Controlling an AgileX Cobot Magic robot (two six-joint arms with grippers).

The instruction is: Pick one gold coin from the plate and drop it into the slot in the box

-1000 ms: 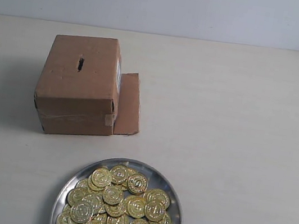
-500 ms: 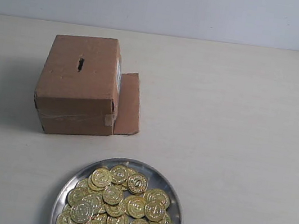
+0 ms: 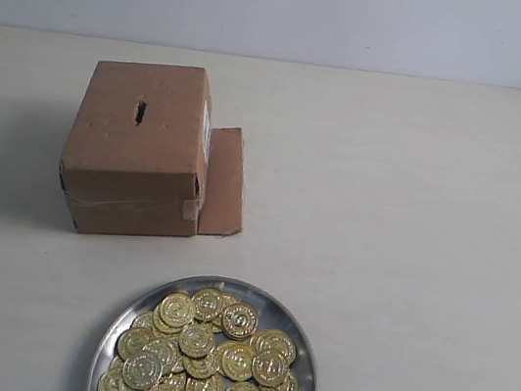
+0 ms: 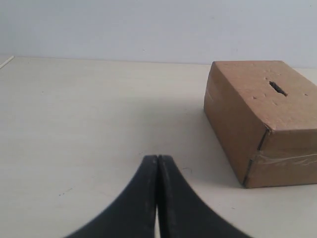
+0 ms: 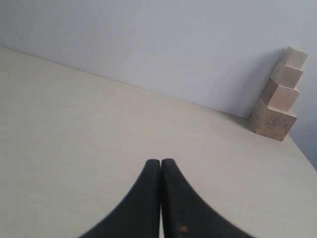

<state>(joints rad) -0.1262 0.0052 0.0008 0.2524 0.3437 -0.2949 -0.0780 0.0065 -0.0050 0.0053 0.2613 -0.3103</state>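
Observation:
A round silver plate (image 3: pixel 305 350) heaped with several gold coins (image 3: pixel 204 365) lies at the front of the exterior view. Behind it, to the left, stands the brown cardboard box (image 3: pixel 138 151) with its dark slot (image 3: pixel 140 111) in the top face and a loose flap (image 3: pixel 224 182) at its right side. Neither arm shows in the exterior view. My left gripper (image 4: pixel 157 157) is shut and empty, well above the table, with the box (image 4: pixel 262 124) and slot (image 4: pixel 278 88) ahead of it to one side. My right gripper (image 5: pixel 161 161) is shut and empty over bare table.
A stack of pale wooden blocks (image 5: pixel 277 96) stands against the wall at the table's far corner in the right wrist view. A grey wall (image 3: pixel 290 7) bounds the back of the table.

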